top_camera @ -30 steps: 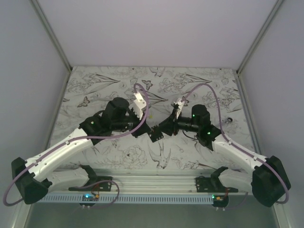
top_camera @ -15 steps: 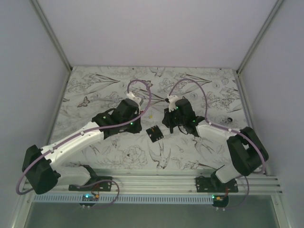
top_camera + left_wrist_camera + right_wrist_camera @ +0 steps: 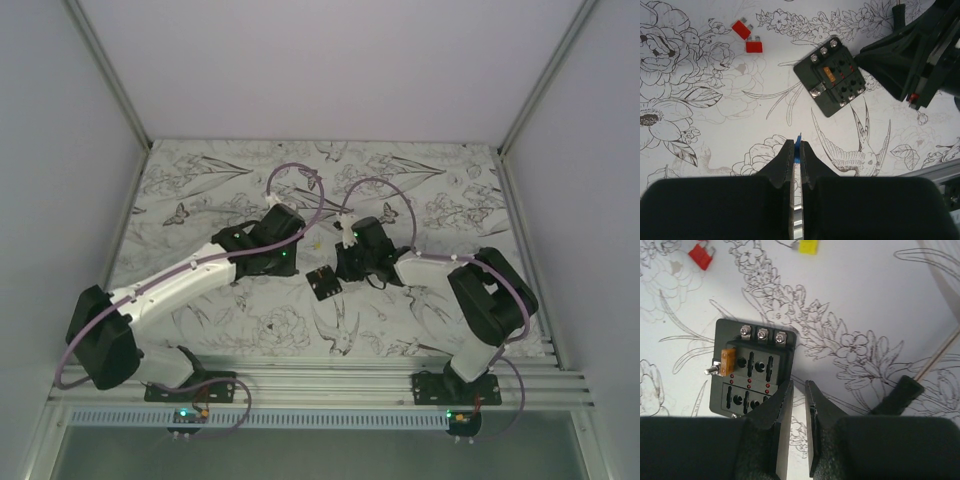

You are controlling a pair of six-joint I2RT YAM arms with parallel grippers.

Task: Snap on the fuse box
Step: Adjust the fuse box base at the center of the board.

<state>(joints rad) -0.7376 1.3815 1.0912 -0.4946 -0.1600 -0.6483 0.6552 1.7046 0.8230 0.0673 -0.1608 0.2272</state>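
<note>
The fuse box (image 3: 323, 283) is a small black square block lying flat on the patterned table. It shows in the left wrist view (image 3: 835, 77) and the right wrist view (image 3: 750, 370), with one orange fuse (image 3: 728, 361) seated in a slot. My left gripper (image 3: 795, 145) is shut on a small blue fuse (image 3: 798, 142), a short way from the box's near left side. My right gripper (image 3: 799, 385) has its jaws nearly together with nothing between them, low at the box's right edge.
Two loose red fuses (image 3: 741, 29) (image 3: 754, 47) lie on the table beyond the left gripper. A yellow fuse (image 3: 808, 246) and a red one (image 3: 702, 255) lie beyond the box in the right wrist view. A thin black stick-like tool (image 3: 897, 395) lies right of the right gripper.
Both arms have stretched forward and dropped from a raised pose towards the table, closing in on the fuse box from either side. The box has stayed about where it was.
</note>
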